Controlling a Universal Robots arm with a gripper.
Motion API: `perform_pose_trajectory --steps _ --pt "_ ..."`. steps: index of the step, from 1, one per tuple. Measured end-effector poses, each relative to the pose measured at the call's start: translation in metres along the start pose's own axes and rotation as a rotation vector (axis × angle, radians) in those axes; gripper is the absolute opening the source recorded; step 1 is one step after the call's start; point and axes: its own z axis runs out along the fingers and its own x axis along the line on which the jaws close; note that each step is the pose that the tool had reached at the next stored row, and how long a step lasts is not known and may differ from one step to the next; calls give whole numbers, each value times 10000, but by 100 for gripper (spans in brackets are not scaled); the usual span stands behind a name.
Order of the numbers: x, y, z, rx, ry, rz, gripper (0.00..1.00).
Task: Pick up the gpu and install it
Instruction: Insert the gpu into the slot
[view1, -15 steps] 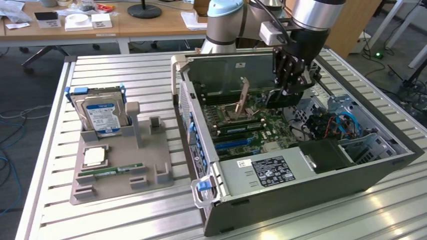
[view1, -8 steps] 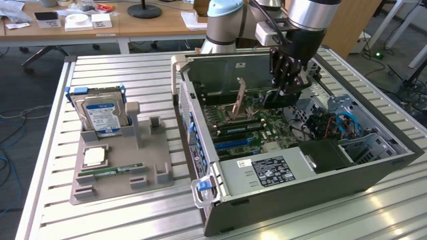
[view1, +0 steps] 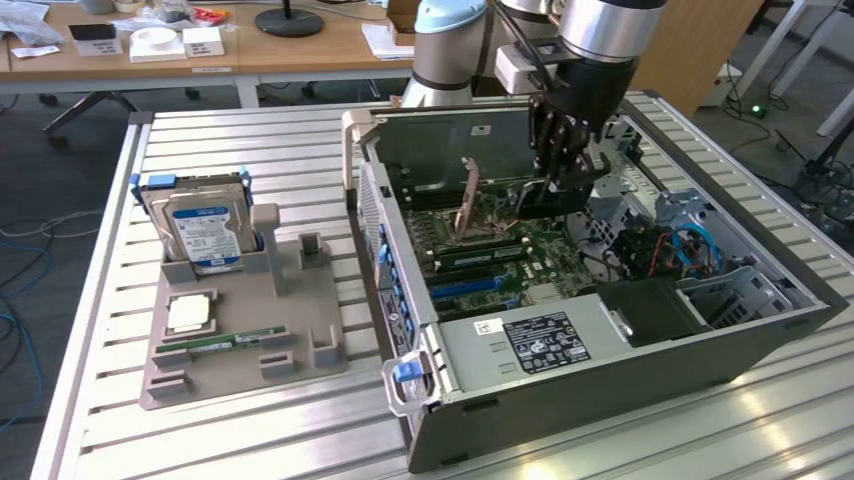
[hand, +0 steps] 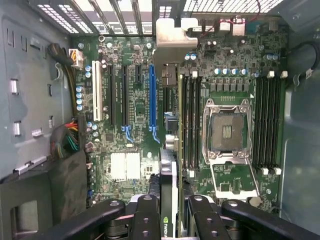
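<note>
The arm reaches straight down into the open computer case (view1: 587, 380) lying on the slatted surface (view1: 267, 430). Its hand (view1: 558, 165) points downward, fingers clamped on the graphics card (hand: 168, 170). The card hangs on edge over the motherboard (hand: 130, 100), beside the long blue slot (hand: 152, 95), with its metal bracket (hand: 172, 37) toward the case's vented wall.

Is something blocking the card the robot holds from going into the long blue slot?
Nothing visible blocks it. The gripper holds the gpu edge-on over the motherboard, and the blue slot beside it is empty, with open space over it.
</note>
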Motion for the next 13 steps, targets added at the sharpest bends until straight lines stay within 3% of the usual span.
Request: perform_pose_trajectory --steps 6,13 --pt "3 71 9 74 -3 -3 27" --pt "3 75 24 80 -6 -3 27"
